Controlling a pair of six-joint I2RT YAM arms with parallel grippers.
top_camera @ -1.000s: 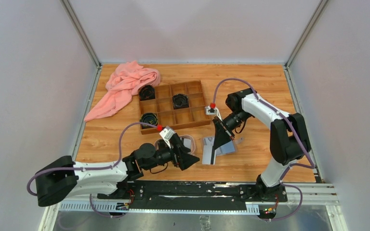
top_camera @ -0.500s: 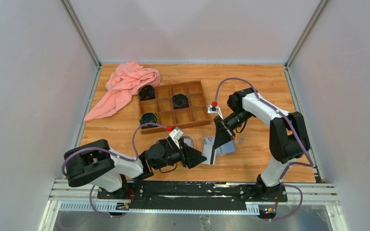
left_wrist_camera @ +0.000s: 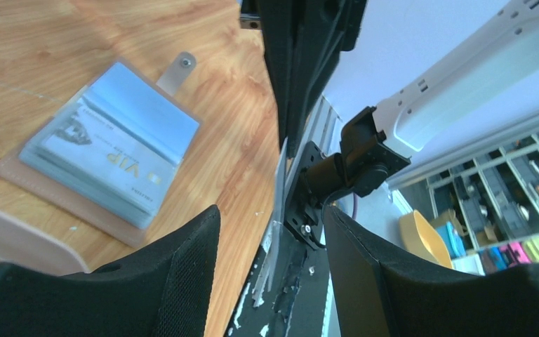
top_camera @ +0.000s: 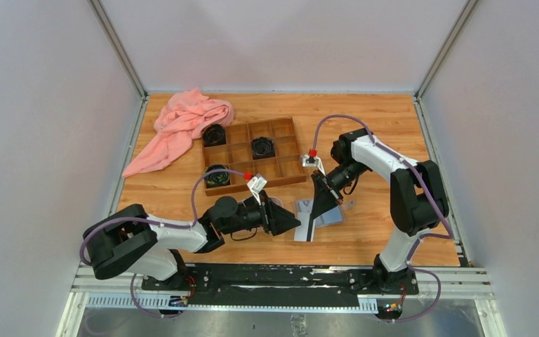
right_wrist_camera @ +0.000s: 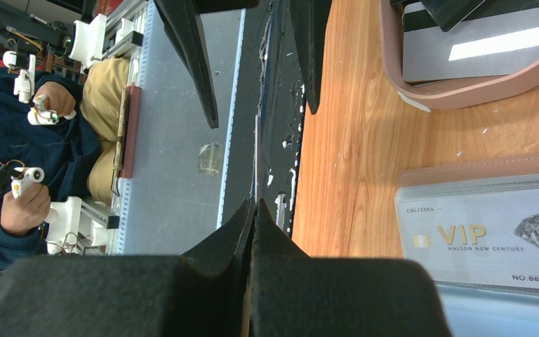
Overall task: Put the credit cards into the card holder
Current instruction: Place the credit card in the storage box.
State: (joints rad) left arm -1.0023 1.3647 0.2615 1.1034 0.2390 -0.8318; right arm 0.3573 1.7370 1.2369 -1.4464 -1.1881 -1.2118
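Hovering the left gripper (left_wrist_camera: 270, 210), jaws apart and empty, just beside the tray (right_wrist_camera: 463, 91) of cards (right_wrist_camera: 477, 49) and near the open holder (left_wrist_camera: 105, 151), right gripper (right_wrist_camera: 253, 205) shut beside the holder; probably needing a low, square approach, pinching one card only.

I run two matching arms. The left arm (top_camera: 175, 235) and the right arm (top_camera: 379, 154) both wear white shells over black joints. A purple-grey left cable (top_camera: 217, 172) loops off one and a right cable (top_camera: 340, 116) arcs off the other, each ending near a small red cap (top_camera: 248, 175) on a white bracket. The left claw (left_wrist_camera: 270, 267) has broad black fingers (left_wrist_camera: 175, 281) with a fine mesh texture. The right claw (right_wrist_camera: 253, 232) looks matte black too, perhaps felt-like, though it blurs this close. Both bases sit on a black rail (top_camera: 281, 275).
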